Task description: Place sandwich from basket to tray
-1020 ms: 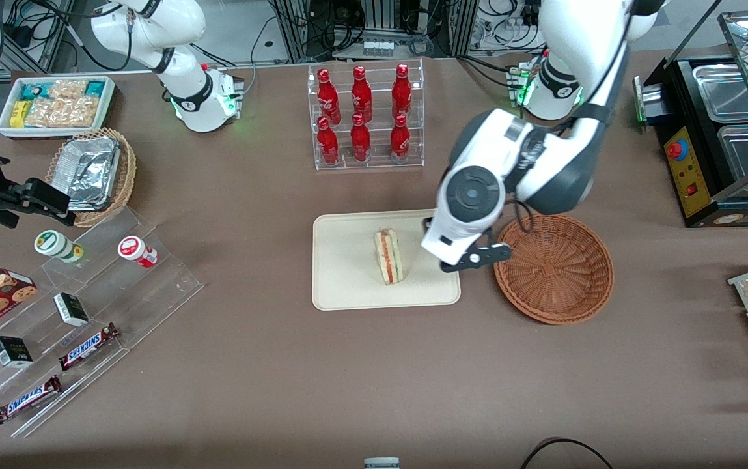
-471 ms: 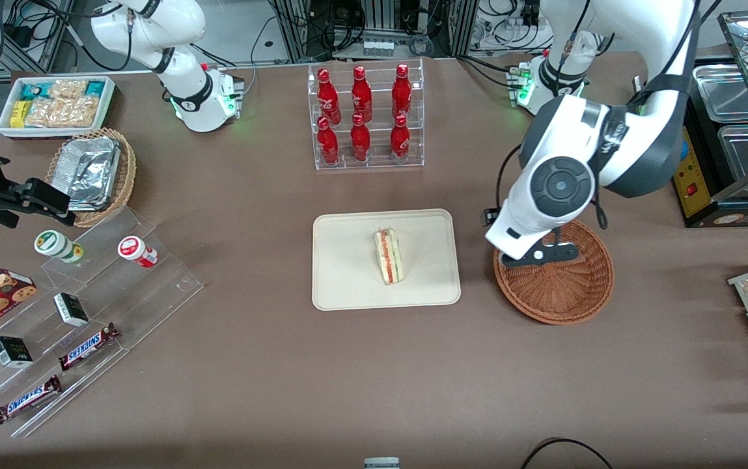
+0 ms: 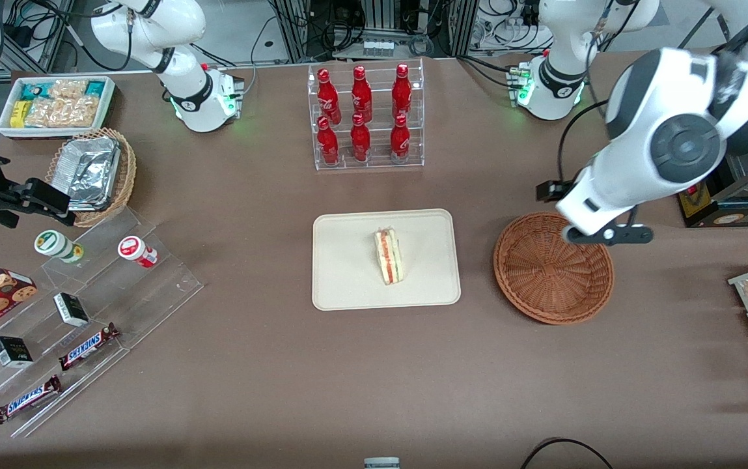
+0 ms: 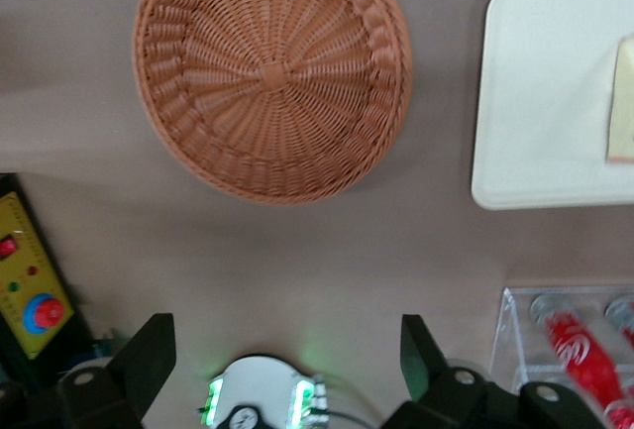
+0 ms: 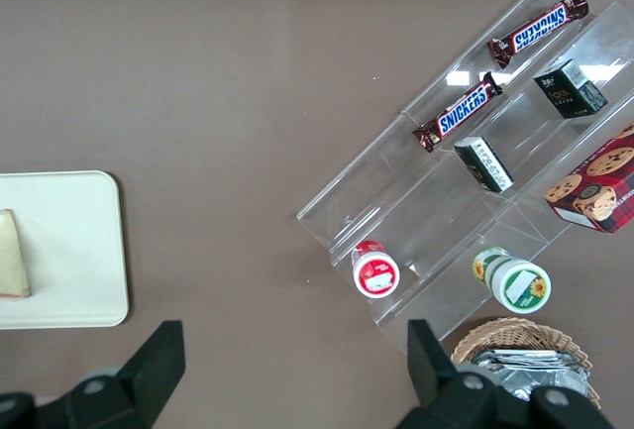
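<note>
Sandwich (image 3: 389,256): pale bread w/ red + green-yellow stripes. Tray (image 3: 347,280): cream-beige. Basket (image 3: 553,270): reddish-brown weave. Gripper (image 3: 608,235): black, above basket rim.

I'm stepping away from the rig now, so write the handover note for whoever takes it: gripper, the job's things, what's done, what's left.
Gripper: open, holding nothing, raised above the basket's rim at the working arm's end of the table.
Sandwich: lying on the tray, near its middle, clear of the rim.
Basket: beside the tray, nothing in it.
Done: the sandwich is out of the basket and set on the tray, and the gripper is off it.
Left: nothing on the sandwich itself; probably only parking the left arm.
</note>
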{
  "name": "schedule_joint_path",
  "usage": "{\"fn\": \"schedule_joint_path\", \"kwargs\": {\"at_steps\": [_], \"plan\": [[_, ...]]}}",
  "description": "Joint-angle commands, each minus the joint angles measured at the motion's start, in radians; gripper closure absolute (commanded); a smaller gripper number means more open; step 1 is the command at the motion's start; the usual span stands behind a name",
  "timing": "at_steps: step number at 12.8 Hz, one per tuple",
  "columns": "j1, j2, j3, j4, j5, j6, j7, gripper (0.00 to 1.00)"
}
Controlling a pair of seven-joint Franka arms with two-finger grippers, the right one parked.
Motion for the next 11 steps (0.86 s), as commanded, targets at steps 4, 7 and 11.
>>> {"fn": "schedule_joint_path", "kwargs": {"at_steps": [4,7,11], "plan": [[0.082,-0.115,0.055,-0.003,0.011,-0.069,0.18,0.0],[0.082,-0.136,0.127,0.021,0.011,-0.1,0.245,0.0],[0.082,-0.136,0.172,0.052,0.004,-0.103,0.245,0.0]]}}
